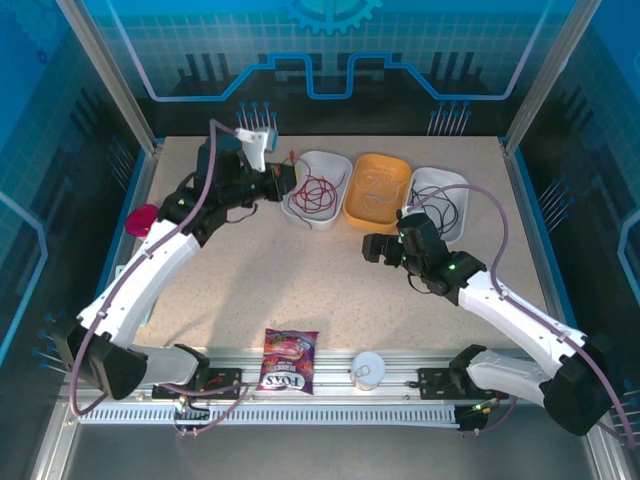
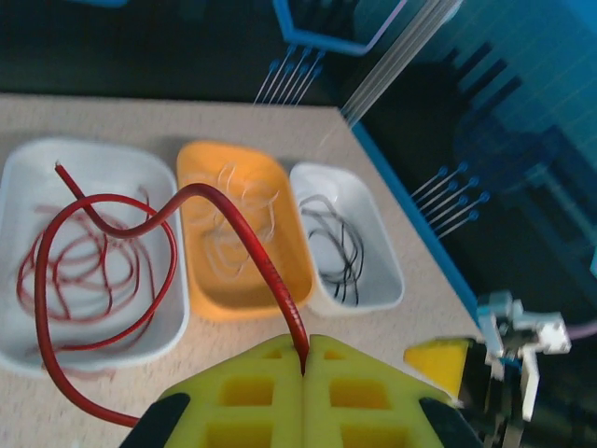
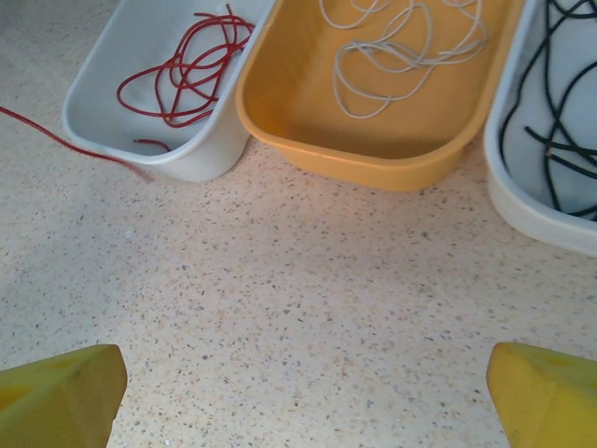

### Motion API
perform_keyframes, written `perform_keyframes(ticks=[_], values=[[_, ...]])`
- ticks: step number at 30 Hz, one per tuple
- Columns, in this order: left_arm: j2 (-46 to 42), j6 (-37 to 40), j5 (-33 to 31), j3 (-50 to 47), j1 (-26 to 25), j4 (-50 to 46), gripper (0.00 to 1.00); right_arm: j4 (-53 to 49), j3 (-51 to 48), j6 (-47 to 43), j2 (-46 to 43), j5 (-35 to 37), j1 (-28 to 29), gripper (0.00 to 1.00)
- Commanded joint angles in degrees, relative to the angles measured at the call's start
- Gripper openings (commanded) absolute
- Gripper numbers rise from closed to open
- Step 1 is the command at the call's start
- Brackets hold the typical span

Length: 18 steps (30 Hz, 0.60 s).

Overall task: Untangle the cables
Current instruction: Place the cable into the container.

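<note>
One red cable (image 2: 264,266) clamped in left gripper (image 2: 303,373); right gripper (image 3: 303,383) apart (packet (image 1: 288,360) print illegible).

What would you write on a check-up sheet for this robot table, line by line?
Surface: speckled beige table, flat and well lit.
Job's things: red cables in the left white tray, whitish cables in the orange tray, black cables in the right white tray.
Clutter: snack packet and small white cup on the front rail; pink thing at the left edge.
Jaws: left jaws shut on a single red cable arching over the left white tray; right jaws wide open above the table.
Cables: pale-purple hoses run along both arms.
Surroundings: blue patterned walls, metal frame.
</note>
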Motion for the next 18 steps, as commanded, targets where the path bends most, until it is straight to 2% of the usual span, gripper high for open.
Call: perform_keyframes(ticks=[1, 10, 18], values=[[3.4, 2.8, 1.6, 6.6, 0.9, 0.7, 0.0, -3.7, 0.5, 1.2, -2.7, 4.0, 0.5, 1.0], [11.4, 4.1, -0.4, 17.7, 2.9, -0.2, 0.0, -5.7, -0.7, 2.3, -5.8, 6.2, 0.6, 1.0], [17.1, 4.4, -0.8, 20.5, 3.9, -1.4, 0.0, -8.3, -0.7, 2.9, -7.7, 8.3, 0.6, 1.0]])
